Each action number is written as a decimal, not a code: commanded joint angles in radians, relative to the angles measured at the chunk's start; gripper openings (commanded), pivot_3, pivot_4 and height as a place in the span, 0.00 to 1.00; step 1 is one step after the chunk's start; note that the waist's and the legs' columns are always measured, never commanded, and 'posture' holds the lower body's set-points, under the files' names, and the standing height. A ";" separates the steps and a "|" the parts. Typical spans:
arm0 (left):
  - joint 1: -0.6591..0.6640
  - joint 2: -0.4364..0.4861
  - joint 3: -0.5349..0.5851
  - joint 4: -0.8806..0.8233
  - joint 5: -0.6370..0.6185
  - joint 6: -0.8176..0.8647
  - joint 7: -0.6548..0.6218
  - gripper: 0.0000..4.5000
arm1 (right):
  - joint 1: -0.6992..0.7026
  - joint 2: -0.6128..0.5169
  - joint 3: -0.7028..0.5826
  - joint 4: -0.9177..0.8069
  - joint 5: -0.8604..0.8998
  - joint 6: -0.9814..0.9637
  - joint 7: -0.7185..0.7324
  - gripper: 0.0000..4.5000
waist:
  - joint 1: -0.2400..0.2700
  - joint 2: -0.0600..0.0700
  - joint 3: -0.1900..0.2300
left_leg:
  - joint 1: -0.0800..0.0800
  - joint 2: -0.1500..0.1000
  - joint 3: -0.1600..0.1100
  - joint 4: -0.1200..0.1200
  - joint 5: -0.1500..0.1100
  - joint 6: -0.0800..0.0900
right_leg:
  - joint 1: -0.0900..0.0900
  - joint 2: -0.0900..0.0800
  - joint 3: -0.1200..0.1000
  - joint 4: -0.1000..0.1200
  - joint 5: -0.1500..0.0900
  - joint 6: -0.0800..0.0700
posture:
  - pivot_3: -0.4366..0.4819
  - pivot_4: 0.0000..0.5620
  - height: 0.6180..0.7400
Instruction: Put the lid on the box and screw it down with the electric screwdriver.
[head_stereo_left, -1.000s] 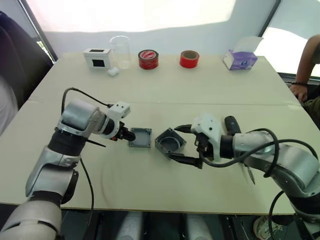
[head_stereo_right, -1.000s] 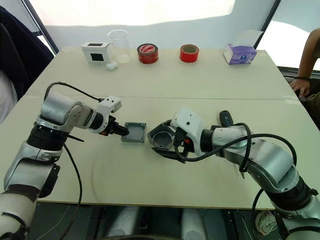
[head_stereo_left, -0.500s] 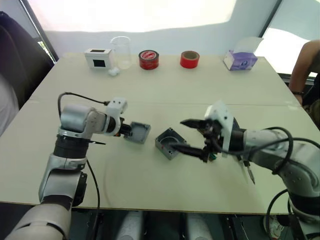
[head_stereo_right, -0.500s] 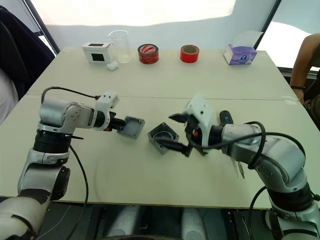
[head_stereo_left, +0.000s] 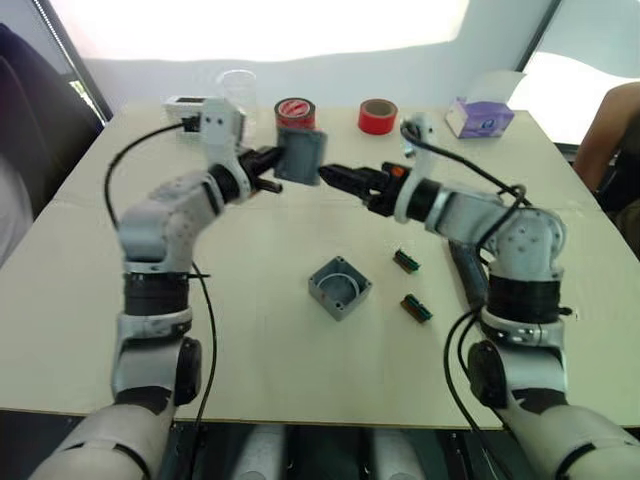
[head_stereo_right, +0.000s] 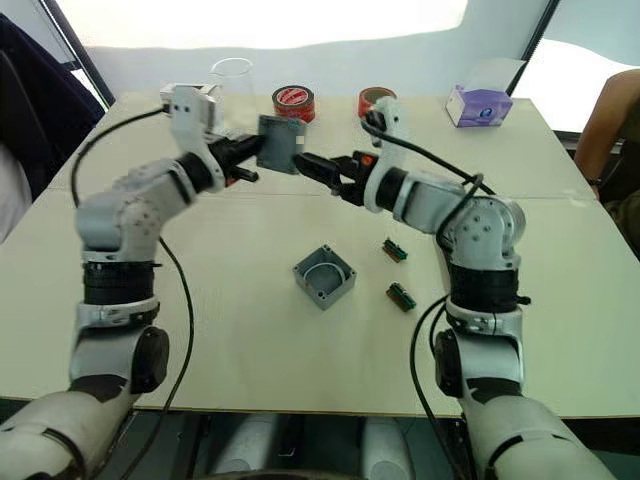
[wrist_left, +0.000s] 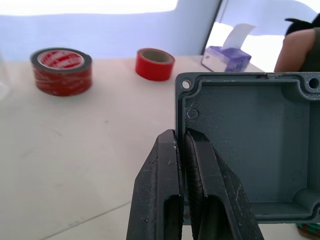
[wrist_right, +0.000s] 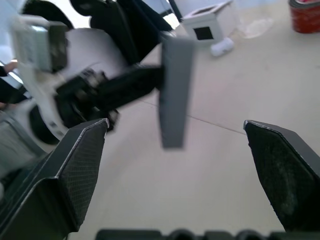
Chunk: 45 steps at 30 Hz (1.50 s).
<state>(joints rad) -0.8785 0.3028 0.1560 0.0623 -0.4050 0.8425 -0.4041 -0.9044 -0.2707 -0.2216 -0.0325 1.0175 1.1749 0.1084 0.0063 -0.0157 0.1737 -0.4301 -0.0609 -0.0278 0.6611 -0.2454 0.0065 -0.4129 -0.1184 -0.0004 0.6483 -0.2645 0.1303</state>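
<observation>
Grey lid (wrist_left: 252, 150) pinched at its rim between left fingers (wrist_left: 167, 200).

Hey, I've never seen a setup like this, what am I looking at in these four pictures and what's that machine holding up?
This is a two-armed humanoid robot working at a table. Two pictures look down from cameras in its head. The other two come from cameras on its wrists, looking along the black fingers.

The left gripper is shut on the lid, a shallow grey cover, and holds it up in the air. The left wrist picture shows its fingers pinching the rim. The right gripper is open, its tips close to the lid.

On the table lies the box, open side up, with two small green parts beside it. At the far edge are two rolls of red tape, a white box, a clear beaker and a purple tissue box.
</observation>
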 joint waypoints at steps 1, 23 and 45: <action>-0.017 0.009 0.004 -0.064 -0.009 -0.035 0.001 0.01 | -0.027 0.011 -0.056 0.001 0.033 0.006 -0.024 1.00 | 0.000 0.000 0.000 | 0.000 0.000 0.000 0.000 0.000 0.000 | 0.000 0.000 0.000 0.000 0.000 0.000 | 0.48 0.27 1.00; -0.019 -0.006 -0.027 -0.087 -0.056 0.009 -0.026 0.00 | 0.015 0.017 -0.034 -0.052 0.006 0.020 -0.045 0.49 | -0.020 0.000 0.000 | 0.000 0.000 0.000 -0.001 0.000 0.001 | 0.000 0.001 0.000 0.001 0.000 0.000 | 0.48 0.27 1.00; 0.013 0.075 0.007 -0.148 -0.148 0.080 -0.119 0.79 | 0.039 0.002 0.007 -0.094 -0.064 -0.037 0.008 0.03 | -0.022 0.000 0.000 | 0.000 0.000 0.000 -0.001 0.000 0.001 | 0.000 0.001 0.000 0.000 0.000 0.000 | 0.48 0.27 1.00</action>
<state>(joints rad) -0.8552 0.3540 0.1069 -0.0472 -0.5012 0.8985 -0.5007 -0.8602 -0.2563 -0.2138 -0.0588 0.9678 1.1819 0.0934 -0.0153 -0.0154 0.1739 -0.4301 -0.0605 -0.0277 0.6599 -0.2458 0.0073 -0.4132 -0.1173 -0.0004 0.6484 -0.2646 0.1303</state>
